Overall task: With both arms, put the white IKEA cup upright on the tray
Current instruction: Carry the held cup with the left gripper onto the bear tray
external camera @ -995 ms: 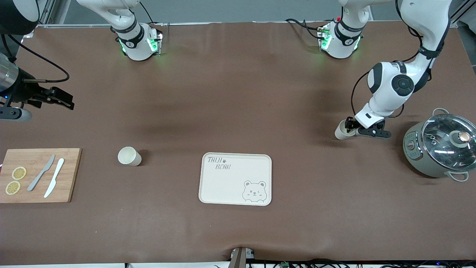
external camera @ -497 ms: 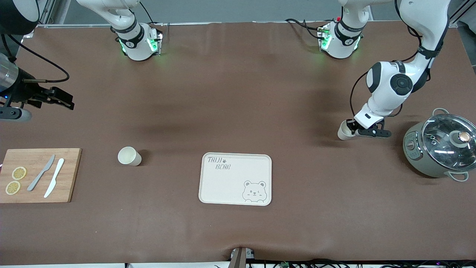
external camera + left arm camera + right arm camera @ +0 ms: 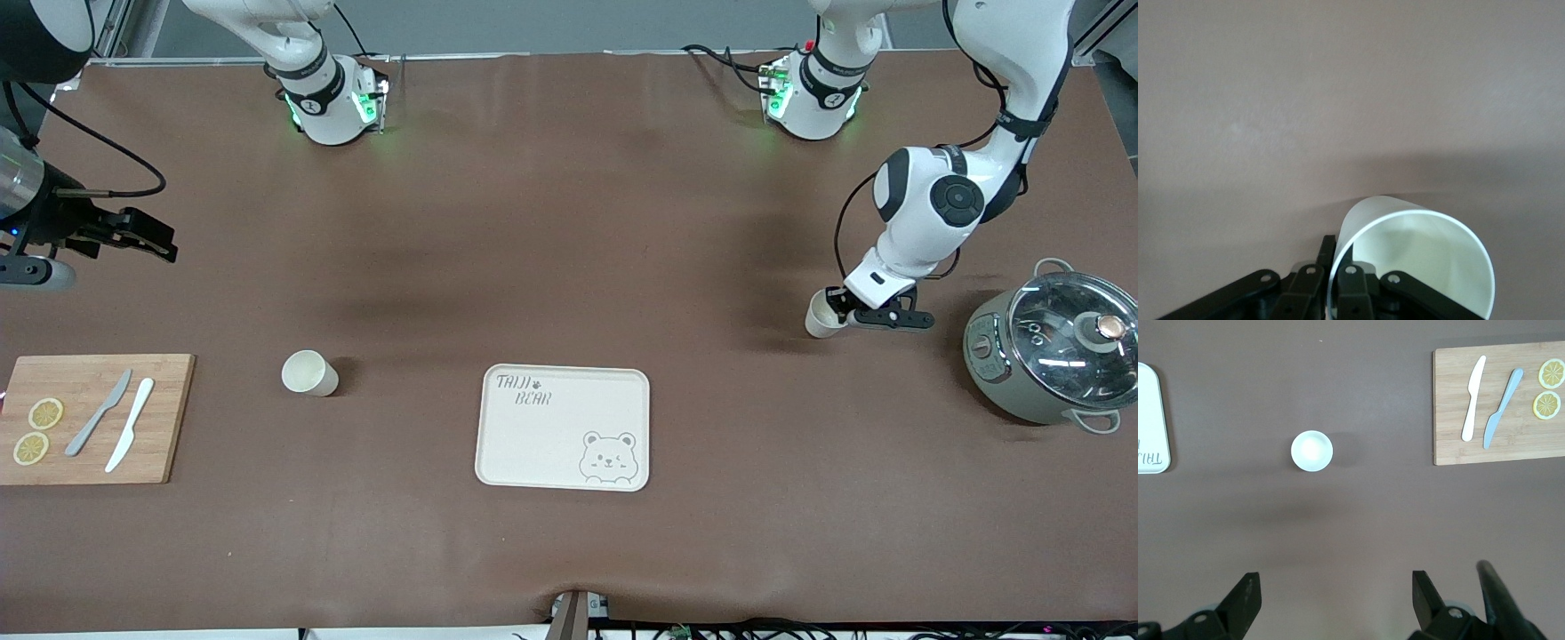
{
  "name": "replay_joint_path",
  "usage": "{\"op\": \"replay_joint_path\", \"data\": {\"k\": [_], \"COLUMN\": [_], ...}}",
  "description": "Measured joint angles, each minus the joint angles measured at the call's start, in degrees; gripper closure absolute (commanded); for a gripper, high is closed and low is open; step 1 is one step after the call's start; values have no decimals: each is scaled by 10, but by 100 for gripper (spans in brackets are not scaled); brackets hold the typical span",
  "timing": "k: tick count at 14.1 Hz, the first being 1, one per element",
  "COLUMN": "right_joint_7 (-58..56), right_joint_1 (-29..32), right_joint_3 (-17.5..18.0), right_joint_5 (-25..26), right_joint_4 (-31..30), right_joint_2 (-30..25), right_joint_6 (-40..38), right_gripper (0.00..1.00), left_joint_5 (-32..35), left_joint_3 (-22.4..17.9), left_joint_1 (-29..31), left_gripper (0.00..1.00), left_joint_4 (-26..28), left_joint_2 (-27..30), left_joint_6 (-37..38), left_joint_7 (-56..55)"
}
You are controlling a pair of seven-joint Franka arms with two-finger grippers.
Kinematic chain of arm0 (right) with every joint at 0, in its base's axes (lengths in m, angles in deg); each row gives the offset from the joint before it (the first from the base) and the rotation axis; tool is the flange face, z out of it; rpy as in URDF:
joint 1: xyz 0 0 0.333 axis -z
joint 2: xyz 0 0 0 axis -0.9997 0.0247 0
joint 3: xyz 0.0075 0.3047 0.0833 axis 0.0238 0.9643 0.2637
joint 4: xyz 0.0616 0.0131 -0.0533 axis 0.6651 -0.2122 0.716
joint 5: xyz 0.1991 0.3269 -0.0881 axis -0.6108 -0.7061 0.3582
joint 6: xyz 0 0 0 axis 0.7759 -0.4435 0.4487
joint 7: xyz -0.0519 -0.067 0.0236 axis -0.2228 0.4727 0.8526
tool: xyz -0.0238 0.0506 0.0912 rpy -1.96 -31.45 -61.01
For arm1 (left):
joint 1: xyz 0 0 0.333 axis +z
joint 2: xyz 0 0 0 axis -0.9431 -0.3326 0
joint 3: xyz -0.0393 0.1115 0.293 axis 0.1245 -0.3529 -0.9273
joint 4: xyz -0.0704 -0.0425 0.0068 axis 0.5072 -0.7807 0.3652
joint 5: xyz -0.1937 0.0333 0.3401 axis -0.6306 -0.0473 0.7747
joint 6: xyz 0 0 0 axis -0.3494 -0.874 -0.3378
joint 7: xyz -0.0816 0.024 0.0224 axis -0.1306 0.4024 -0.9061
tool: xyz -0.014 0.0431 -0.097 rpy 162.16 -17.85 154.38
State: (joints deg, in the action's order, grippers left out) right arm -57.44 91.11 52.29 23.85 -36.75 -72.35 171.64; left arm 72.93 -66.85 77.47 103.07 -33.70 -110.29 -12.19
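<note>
- Your right gripper waits with jaws spread wide and empty, over bare table above the cutting board.
- One white cup stands upright between board and tray.
- Your left gripper is clamped on a second white cup's rim; still on the table, beside the pot.

Brown-covered table, evenly lit
</note>
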Motion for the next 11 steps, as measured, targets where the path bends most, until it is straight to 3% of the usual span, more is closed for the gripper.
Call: {"op": "replay_joint_path", "data": {"k": [3, 7, 11], "right_joint_7": [0, 0, 0], "right_joint_1": [0, 0, 0], "right_joint_3": [0, -1, -1], "right_joint_5": [0, 0, 0], "right_joint_4": [0, 0, 0], "right_joint_2": [0, 0, 0], "right_joint_6": [0, 0, 0], "right_gripper": [0, 0, 0], "left_joint_5": [0, 0, 0], "left_joint_3": [31, 75, 81], "left_joint_1": [-4, -27, -79], "left_gripper": [100, 100, 100], "left_joint_4": [-39, -141, -251], "left_joint_2": [0, -13, -57], "left_joint_6": [27, 136, 210], "left_joint_7": [-41, -113, -167]}}
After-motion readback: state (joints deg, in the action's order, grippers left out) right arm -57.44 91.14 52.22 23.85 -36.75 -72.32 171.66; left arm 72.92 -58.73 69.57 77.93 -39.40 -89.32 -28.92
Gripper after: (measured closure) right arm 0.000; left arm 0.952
